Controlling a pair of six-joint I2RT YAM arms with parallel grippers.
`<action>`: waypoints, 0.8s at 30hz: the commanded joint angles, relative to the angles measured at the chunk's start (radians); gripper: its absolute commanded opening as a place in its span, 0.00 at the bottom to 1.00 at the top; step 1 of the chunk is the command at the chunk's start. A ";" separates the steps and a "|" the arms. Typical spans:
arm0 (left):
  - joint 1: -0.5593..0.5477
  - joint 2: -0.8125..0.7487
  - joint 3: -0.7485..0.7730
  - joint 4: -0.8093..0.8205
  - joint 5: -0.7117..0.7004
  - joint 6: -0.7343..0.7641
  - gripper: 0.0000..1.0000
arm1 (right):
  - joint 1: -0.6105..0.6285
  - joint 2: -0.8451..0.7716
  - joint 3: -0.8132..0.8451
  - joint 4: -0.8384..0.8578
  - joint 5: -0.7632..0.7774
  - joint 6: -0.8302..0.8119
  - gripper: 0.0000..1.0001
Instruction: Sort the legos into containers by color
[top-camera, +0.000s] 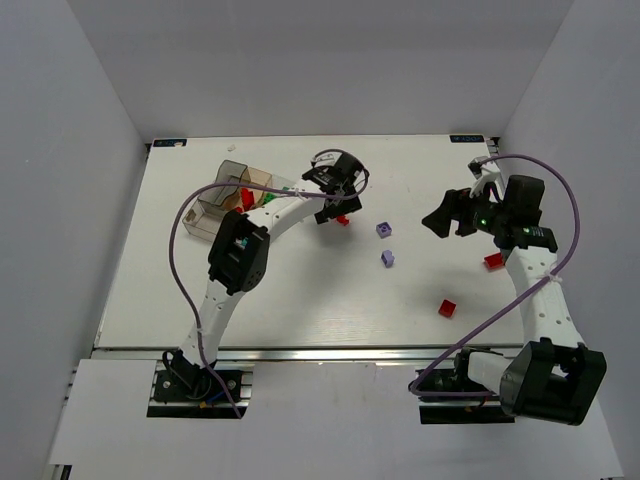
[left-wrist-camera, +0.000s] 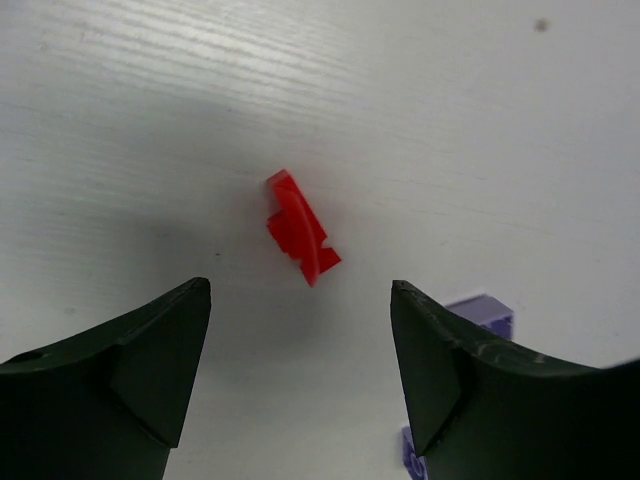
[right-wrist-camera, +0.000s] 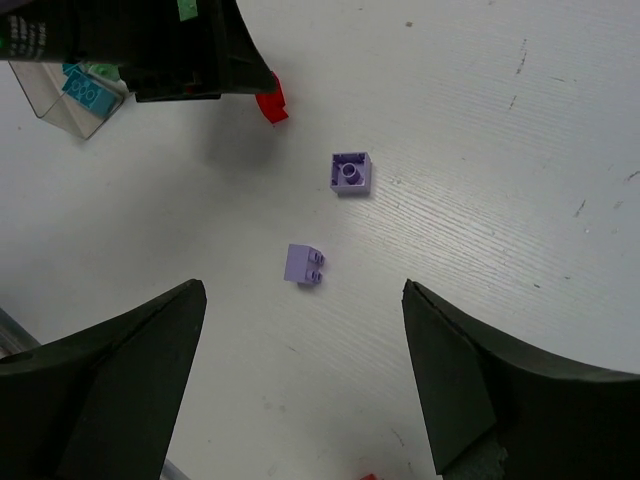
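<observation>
My left gripper (top-camera: 338, 205) is open just above a small red brick (left-wrist-camera: 302, 229) lying on the table; the brick also shows in the top view (top-camera: 343, 220) and the right wrist view (right-wrist-camera: 271, 103). Two light purple bricks (top-camera: 384, 229) (top-camera: 388, 258) lie to its right, also seen in the right wrist view (right-wrist-camera: 350, 173) (right-wrist-camera: 304, 264). My right gripper (top-camera: 440, 220) is open and empty, hovering right of them. Two more red bricks (top-camera: 447, 307) (top-camera: 493, 261) lie on the right. The clear compartment tray (top-camera: 230, 172) at back left holds red, green and cyan bricks.
The left arm (top-camera: 240, 250) arches over the tray, hiding part of it. A purple cable (top-camera: 180, 250) loops left of the arm; another cable (top-camera: 560, 200) loops over the right arm. White walls enclose the table on three sides.
</observation>
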 joint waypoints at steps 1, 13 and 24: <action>-0.006 -0.005 0.046 -0.096 -0.089 -0.057 0.82 | -0.026 -0.020 -0.012 0.031 -0.048 0.005 0.84; -0.006 0.131 0.131 -0.053 -0.053 -0.067 0.60 | -0.090 -0.040 -0.035 0.045 -0.104 0.002 0.84; 0.006 -0.058 0.000 0.008 -0.105 0.013 0.00 | -0.119 -0.032 -0.060 0.034 -0.161 -0.010 0.77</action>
